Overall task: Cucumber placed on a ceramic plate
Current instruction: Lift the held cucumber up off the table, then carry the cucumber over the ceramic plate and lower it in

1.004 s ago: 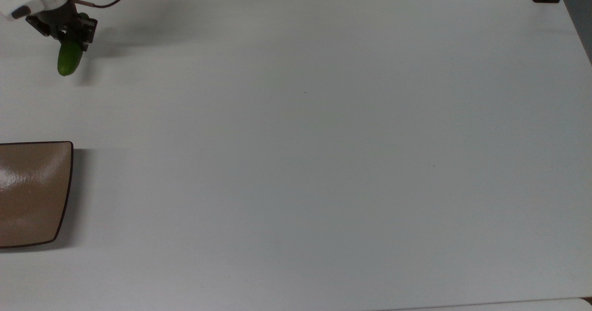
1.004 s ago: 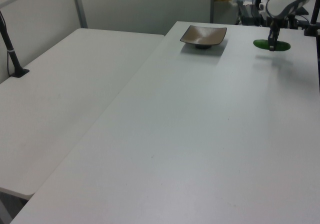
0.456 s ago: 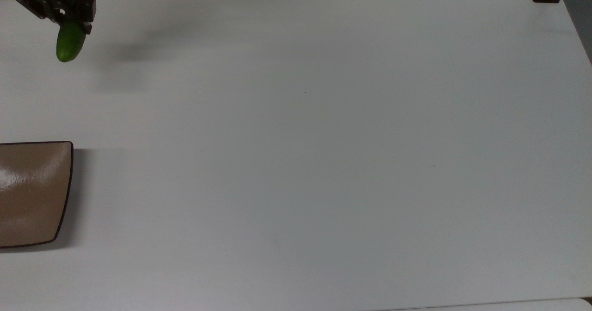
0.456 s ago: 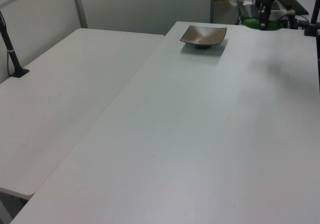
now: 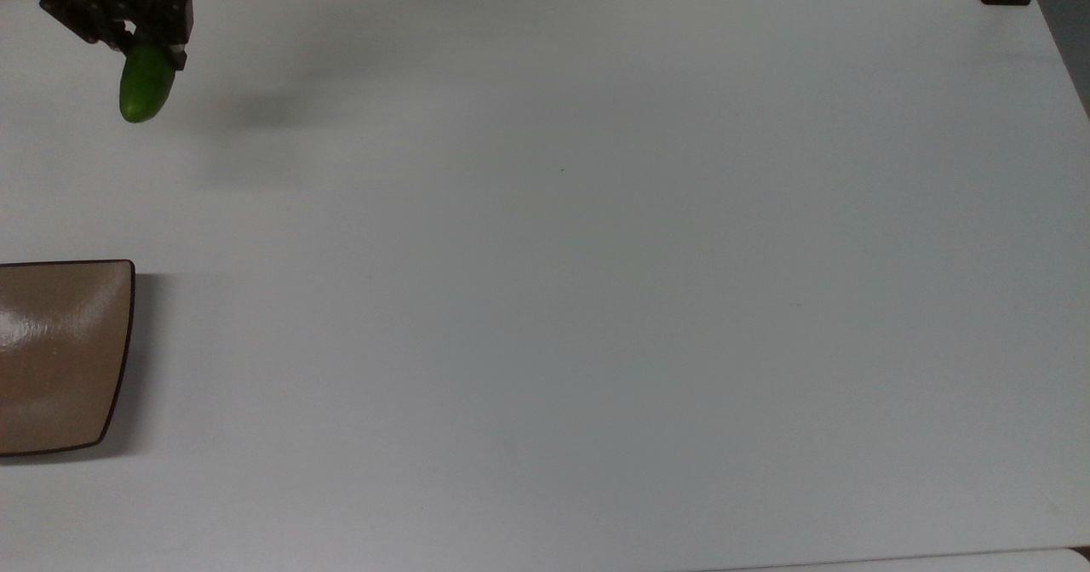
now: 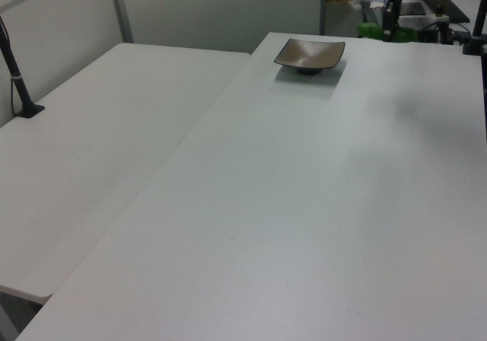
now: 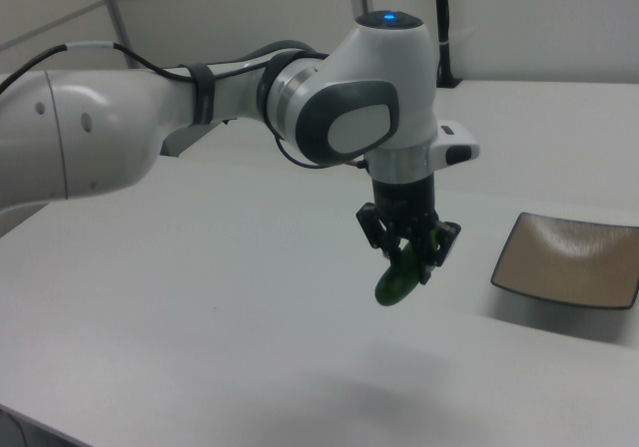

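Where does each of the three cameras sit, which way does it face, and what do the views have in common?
Top view: overhead, looking straight down on the white table; the gripper with the cucumber at the upper left, the ceramic plate cut by the left edge.
Left view: raised at one end, looking along the table; plate and gripper at the far end.
Right view: low and close at the arm's side; arm, gripper, cucumber, plate.
Shared: all three show the plate and the held cucumber.

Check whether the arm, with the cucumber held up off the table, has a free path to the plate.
Probably yes. The gripper holds the cucumber above the table, and the stretch between it and the ceramic plate looks bare.
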`<state>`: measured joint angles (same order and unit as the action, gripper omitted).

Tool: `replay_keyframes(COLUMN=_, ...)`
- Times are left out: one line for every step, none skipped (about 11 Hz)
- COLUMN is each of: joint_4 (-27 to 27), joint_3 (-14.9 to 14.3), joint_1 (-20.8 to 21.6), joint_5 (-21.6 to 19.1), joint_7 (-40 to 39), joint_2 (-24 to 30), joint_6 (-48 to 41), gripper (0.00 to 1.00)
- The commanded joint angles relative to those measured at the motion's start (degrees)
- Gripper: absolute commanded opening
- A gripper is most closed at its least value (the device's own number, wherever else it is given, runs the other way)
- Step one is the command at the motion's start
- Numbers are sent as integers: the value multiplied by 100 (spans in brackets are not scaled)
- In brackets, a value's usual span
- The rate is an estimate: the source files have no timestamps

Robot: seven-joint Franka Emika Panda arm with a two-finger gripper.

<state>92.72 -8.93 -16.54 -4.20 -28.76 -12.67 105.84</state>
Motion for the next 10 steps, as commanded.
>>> replay_keyframes(joint_4=-272, joint_3=-3, joint_1=-7, joint_5=-370, joint_7=-60, joint_2=-384, joint_6=847, gripper=18)
replay_keyframes(joint_4=-333, joint_3=-3, joint_1=-24, joint_5=-388, joint_7=-51, joint_2=-533, joint_6=1285, gripper=18)
replay_keyframes(joint_4=-455, joint_3=5, joint_1=-25, joint_5=-388, joint_7=-51, joint_2=-735, joint_6=1699, gripper=18)
replay_keyframes(joint_4=-639, joint_3=5, joint_1=-42, joint_5=-397, joint_7=-51, joint_2=-972, joint_6=2147, gripper=18)
replay_keyframes(joint_4=-780, joint_3=5, joint_1=-16, joint_5=-502, joint_7=-42, joint_2=-1226, joint_6=2638, gripper=18)
replay_keyframes(joint_4=-921, joint_3=-3, joint_1=-16, joint_5=-651, joint_7=-33, joint_2=-1464, joint_6=3191, gripper=18)
replay_keyframes(joint_4=-1061, joint_3=-3, joint_1=-16, joint_5=-696, joint_7=-25, joint_2=-1684, joint_6=3693, gripper=18)
replay_keyframes(joint_4=-1202, joint_3=-3, joint_1=-16, joint_5=-696, joint_7=-25, joint_2=-1903, joint_6=4098, gripper=18)
replay_keyframes(joint_4=-1317, joint_3=-3, joint_1=-7, joint_5=-696, joint_7=-25, joint_2=-2132, joint_6=4511, gripper=18)
replay_keyframes(joint_4=-1413, joint_3=-3, joint_1=-7, joint_5=-696, joint_7=-16, joint_2=-2360, joint_6=4907, gripper=18)
